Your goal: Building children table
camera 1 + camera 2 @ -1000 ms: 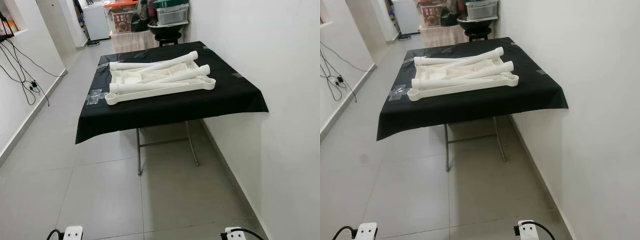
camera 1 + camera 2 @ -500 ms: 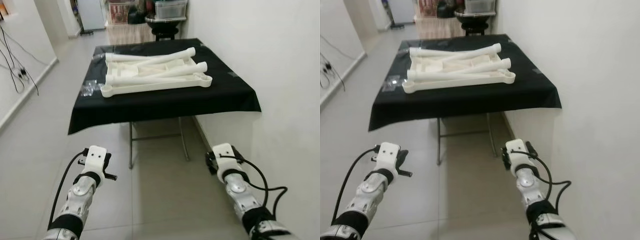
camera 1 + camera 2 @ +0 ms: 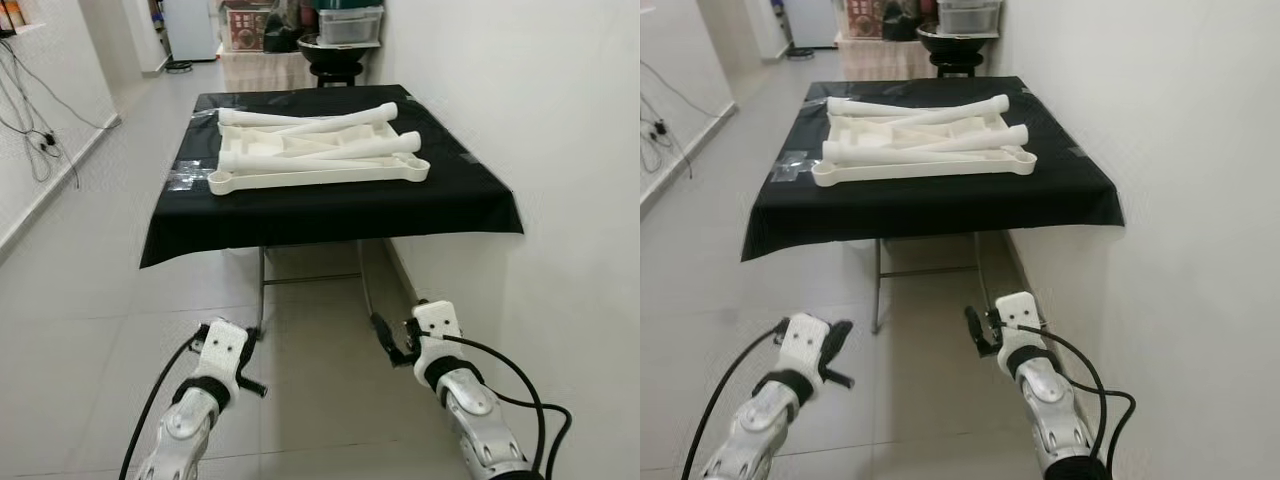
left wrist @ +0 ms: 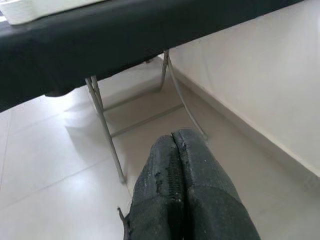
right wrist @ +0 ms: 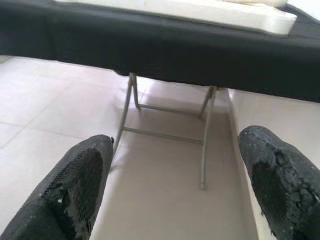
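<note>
A white plastic children's table top lies upside down on a folding table draped in black cloth. Several white tube legs lie loose across it. Both arms reach forward low over the floor, well short of the folding table. My left gripper is shut with nothing in it; the left wrist view shows its fingertips pressed together. My right gripper stands wide open and empty, and the right wrist view shows its two fingers far apart, framing the folding table's metal legs.
A white wall runs close along the right of the folding table. Strips of clear tape are stuck on the cloth's left side. Boxes and a black stool stand behind it. Cables hang on the left wall. Tiled floor lies open to the left.
Both arms rose into view from the bottom edge, then drew inward. The camera has shifted a little. The white parts lie as before.
</note>
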Motion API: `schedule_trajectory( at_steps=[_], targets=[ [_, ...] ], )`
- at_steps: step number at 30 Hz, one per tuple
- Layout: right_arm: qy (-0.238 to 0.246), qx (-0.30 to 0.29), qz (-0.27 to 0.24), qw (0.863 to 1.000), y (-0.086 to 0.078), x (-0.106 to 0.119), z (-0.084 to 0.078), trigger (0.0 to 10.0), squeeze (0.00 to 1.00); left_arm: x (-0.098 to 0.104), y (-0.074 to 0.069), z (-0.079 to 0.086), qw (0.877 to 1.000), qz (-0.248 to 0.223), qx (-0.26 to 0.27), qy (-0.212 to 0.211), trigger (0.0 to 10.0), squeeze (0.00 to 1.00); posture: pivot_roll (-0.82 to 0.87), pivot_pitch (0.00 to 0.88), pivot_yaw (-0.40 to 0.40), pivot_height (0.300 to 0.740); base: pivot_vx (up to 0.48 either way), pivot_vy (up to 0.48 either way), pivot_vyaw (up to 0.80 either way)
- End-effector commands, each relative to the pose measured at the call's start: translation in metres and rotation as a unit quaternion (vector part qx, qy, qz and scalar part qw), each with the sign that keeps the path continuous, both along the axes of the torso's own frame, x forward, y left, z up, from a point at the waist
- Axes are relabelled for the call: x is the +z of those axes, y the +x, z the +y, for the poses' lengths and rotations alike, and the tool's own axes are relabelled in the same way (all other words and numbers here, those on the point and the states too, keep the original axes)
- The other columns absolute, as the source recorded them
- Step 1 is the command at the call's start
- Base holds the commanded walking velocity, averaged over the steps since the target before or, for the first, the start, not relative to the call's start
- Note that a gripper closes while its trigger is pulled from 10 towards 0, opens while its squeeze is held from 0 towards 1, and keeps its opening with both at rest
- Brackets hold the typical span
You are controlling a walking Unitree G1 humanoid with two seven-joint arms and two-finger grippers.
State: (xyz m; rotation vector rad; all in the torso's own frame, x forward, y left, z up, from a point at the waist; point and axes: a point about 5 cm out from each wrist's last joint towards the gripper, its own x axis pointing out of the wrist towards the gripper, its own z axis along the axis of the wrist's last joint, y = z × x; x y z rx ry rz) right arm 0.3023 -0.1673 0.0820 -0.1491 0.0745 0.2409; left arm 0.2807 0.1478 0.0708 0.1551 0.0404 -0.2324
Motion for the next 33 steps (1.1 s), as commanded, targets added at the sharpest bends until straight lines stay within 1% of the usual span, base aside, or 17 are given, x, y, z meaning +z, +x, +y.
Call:
schedule_trajectory(
  at_steps=[1,3,5,6,8,12,13,15,17,18,19,23,26,27,30,33],
  targets=[
    [0.008,0.019,-0.005,1.0,-0.002,0.003,0.005,10.0,0.0,0.006,0.0,0.0,1.0,-0.005,0.001,0.002,10.0,0.0,-0.1,0.0,-0.048,0.74,0.0,0.0,0.0],
    [0.018,0.027,-0.015,0.999,-0.001,0.01,0.008,10.0,0.0,0.01,0.0,-0.001,1.0,-0.007,0.001,-0.008,10.0,0.0,-0.1,0.0,-0.045,0.74,0.0,0.0,0.0],
    [0.046,0.021,-0.012,0.999,0.0,0.016,0.006,10.0,0.0,0.012,0.0,0.0,1.0,-0.003,0.004,-0.013,10.0,0.0,-0.1,0.0,-0.027,0.74,0.0,0.0,0.0],
    [0.046,0.021,-0.012,0.999,0.0,0.016,0.006,10.0,0.0,0.012,0.0,0.0,1.0,-0.003,0.004,-0.013,10.0,0.0,-0.1,0.0,-0.027,0.74,0.0,0.0,0.0],
    [0.068,0.013,-0.006,0.998,0.001,0.018,0.005,10.0,0.0,0.015,0.001,0.0,1.0,0.0,0.002,-0.019,10.0,0.0,-0.11,0.0,-0.013,0.74,0.0,0.0,0.0],
    [0.062,0.008,-0.008,0.998,0.001,0.02,0.003,10.0,0.0,0.017,0.001,-0.002,1.0,0.004,-0.004,-0.02,10.0,0.0,-0.11,0.0,-0.007,0.74,0.0,0.0,0.0],
    [0.046,0.001,-0.016,0.999,0.001,0.021,0.003,10.0,0.0,0.018,0.001,-0.006,1.0,0.006,-0.015,-0.019,10.0,0.0,-0.12,0.0,0.02,0.74,0.281,0.0,0.0],
    [0.033,-0.009,-0.022,0.999,0.0,0.022,0.002,10.0,0.0,0.02,0.001,-0.014,0.999,0.008,-0.033,-0.016,10.0,0.0,-0.12,0.0,0.025,0.74,0.283,0.0,0.0],
    [0.033,-0.013,-0.021,0.999,0.001,0.022,0.001,10.0,0.0,0.02,0.002,-0.017,0.999,0.009,-0.04,-0.016,10.0,0.0,-0.12,0.0,0.025,0.74,0.285,0.0,0.0],
    [0.045,-0.019,-0.016,0.999,0.001,0.023,0.001,10.0,0.0,0.021,0.005,-0.017,0.999,0.017,-0.043,-0.025,10.0,0.0,-0.12,0.0,0.039,0.74,0.289,0.0,0.0],
    [0.049,-0.02,-0.014,0.998,0.001,0.023,0.001,10.0,0.0,0.021,0.006,-0.017,0.998,0.02,-0.047,-0.026,10.0,0.0,-0.12,0.0,0.04,0.74,0.285,0.0,0.0],
    [0.055,-0.02,-0.011,0.998,-0.001,0.024,0.002,10.0,0.0,0.022,0.005,-0.017,0.998,0.025,-0.057,-0.024,10.0,0.0,-0.12,0.0,0.048,0.74,0.288,0.0,0.0],
    [0.067,-0.022,-0.012,0.997,-0.001,0.025,0.002,10.0,0.0,0.022,0.004,-0.016,0.998,0.028,-0.057,-0.027,10.0,0.0,-0.12,0.0,0.053,0.74,0.292,0.0,0.0],
    [0.076,-0.017,-0.015,0.997,-0.001,0.028,0.005,10.0,0.0,0.023,0.003,-0.014,0.998,0.029,-0.056,-0.028,10.0,0.0,-0.11,0.0,0.054,0.74,0.307,0.0,0.0],
    [0.073,-0.004,-0.019,0.997,0.0,0.03,0.01,10.0,0.0,0.024,0.003,-0.014,0.998,0.03,-0.057,-0.029,10.0,0.0,-0.11,0.0,0.045,0.74,0.31,0.0,0.0],
    [0.066,0.001,-0.018,0.998,0.001,0.03,0.011,10.0,0.0,0.026,0.003,-0.015,0.997,0.028,-0.057,-0.031,10.0,0.0,-0.1,0.0,0.037,0.74,0.319,0.0,0.0]
  ],
)
